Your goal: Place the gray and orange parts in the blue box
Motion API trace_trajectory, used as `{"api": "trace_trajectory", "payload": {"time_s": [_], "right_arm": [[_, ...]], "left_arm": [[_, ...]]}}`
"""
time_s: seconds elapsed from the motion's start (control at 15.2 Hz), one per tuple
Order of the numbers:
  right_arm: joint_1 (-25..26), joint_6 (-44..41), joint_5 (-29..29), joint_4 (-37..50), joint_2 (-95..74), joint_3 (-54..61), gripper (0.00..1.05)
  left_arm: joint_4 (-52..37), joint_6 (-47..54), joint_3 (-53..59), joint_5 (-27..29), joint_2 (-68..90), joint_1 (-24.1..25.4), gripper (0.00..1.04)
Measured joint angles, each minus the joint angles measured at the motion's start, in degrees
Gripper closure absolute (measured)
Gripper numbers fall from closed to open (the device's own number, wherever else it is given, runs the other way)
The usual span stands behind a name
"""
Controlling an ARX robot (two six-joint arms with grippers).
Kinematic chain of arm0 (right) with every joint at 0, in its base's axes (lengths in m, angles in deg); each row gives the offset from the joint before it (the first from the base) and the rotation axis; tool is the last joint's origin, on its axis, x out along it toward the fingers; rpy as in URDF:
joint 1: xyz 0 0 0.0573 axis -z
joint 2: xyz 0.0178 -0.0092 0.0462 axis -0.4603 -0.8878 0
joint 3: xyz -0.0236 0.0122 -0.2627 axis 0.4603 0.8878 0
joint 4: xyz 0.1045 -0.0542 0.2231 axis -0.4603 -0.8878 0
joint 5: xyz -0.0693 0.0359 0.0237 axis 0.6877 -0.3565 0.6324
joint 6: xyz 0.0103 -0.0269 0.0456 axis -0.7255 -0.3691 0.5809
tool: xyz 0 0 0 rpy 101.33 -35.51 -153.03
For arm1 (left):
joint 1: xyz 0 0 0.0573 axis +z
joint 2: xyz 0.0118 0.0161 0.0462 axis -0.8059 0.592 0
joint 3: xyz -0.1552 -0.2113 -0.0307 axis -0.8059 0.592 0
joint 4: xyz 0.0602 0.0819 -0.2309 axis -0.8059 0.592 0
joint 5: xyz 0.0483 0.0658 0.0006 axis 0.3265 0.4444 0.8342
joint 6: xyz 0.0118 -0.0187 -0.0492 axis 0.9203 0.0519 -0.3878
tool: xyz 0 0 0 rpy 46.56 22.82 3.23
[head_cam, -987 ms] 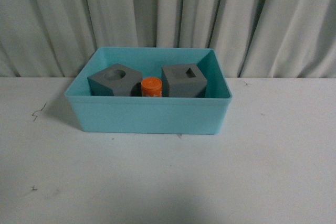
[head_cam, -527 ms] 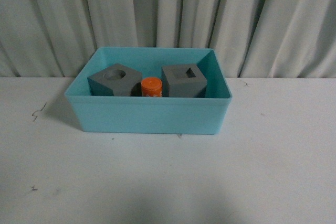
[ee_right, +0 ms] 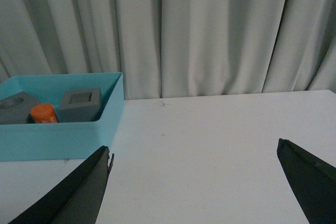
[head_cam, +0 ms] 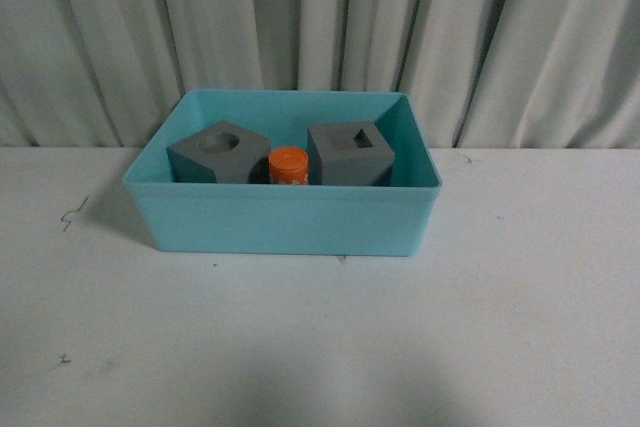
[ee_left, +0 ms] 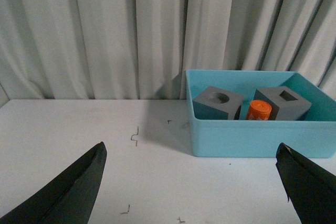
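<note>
Both gray cubes [head_cam: 285, 155] flank the orange cylinder [head_cam: 289, 165] inside the turquoise box [head_cam: 280, 217]; both claws gape empty.

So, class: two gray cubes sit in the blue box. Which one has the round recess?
The gray cube on the robot's left, left of the orange cylinder. The other gray cube, right of the cylinder, has a square recess instead.
</note>
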Motion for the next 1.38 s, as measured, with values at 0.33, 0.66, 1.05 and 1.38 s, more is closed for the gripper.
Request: {"api": "trace_trajectory", "payload": {"time_s": [0.33, 0.66, 1.05, 1.38], "right_arm": [[0.0, 0.0, 0.0, 0.0, 0.0, 0.0, 0.06], [0.0, 0.0, 0.0, 0.0, 0.0, 0.0, 0.06], [0.0, 0.0, 0.0, 0.0, 0.0, 0.0, 0.06], [0.0, 0.0, 0.0, 0.0, 0.0, 0.0, 0.06]], "left_arm": [[0.0, 0.0, 0.0, 0.0, 0.0, 0.0, 0.07], [0.0, 0.0, 0.0, 0.0, 0.0, 0.0, 0.07], [0.0, 0.0, 0.0, 0.0, 0.0, 0.0, 0.07], [0.0, 0.0, 0.0, 0.0, 0.0, 0.0, 0.07]]}}
